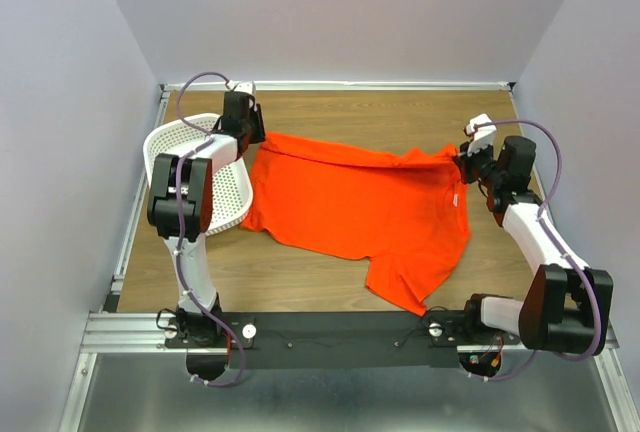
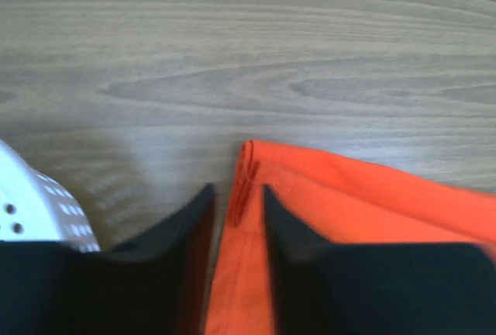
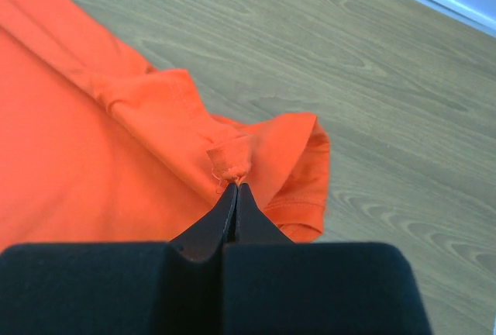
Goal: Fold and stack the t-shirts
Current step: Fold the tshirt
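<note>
T-shirt [image 1: 360,207] on table [image 1: 300,287]; basket [image 1: 170,144] just left.

Orange-red t-shirt [image 1: 360,202], white perforated basket [image 1: 232,192].

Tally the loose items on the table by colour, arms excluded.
Orange-red: 1, the t-shirt
White: 1, the perforated basket
Total: 2
</note>
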